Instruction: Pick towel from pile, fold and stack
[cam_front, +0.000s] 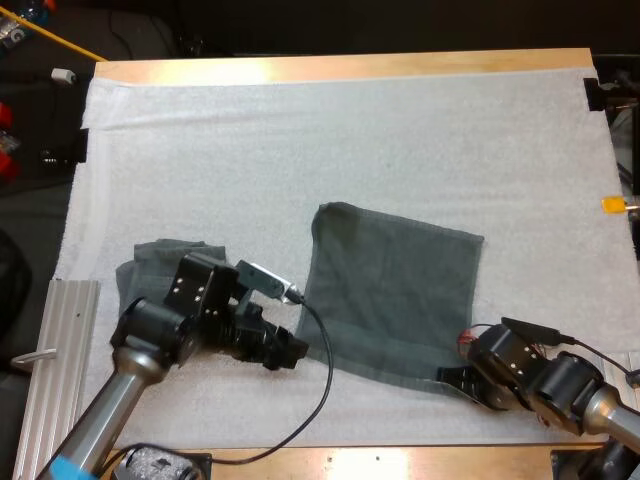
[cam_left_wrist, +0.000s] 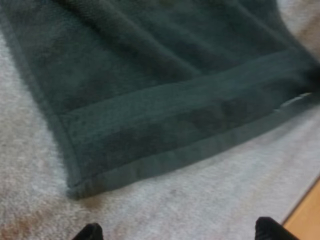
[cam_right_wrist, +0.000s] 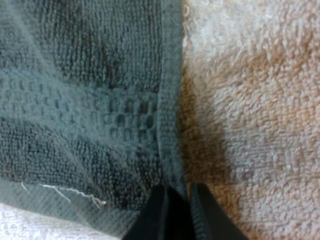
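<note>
as the high view has it, item one: flat towel (cam_front: 395, 295), dark grey-green, spread open on the white mat (cam_front: 300, 130) right of centre, roughly square, its banded near hem running left to right between the two grippers. left gripper (cam_front: 290, 352) hovers just beside the near left corner, above bare mat; right gripper (cam_front: 452, 378) is at the near right corner, touching the cloth. item two: crumpled towel (cam_front: 160, 262), same colour, bunched behind the left arm, apart from the flat one. left wrist view: the flat towel (cam_left_wrist: 165, 80) lies ahead of the left fingers (cam_left_wrist: 90, 232), near left corner closest, hem slanting off toward the wooden table (cam_left_wrist: 307, 215); the two tips stand wide apart over the mat, clear of the cloth, holding nothing. woven band and stitched border lie smooth, with soft ripples further in. right wrist view: the right gripper (cam_right_wrist: 182, 202) has its fingers drawn nearly together on the side hem (cam_right_wrist: 170, 115), which runs straight into them; judged to be pinching that hem near the corner. one loose thread at the near edge; cloth matte, limp. judgement: the coming fold turns on the left corner, just forward of the spread left fingers; the left arm is nearer and needs a short advance, descent and closure before both corners can lift together.
</note>
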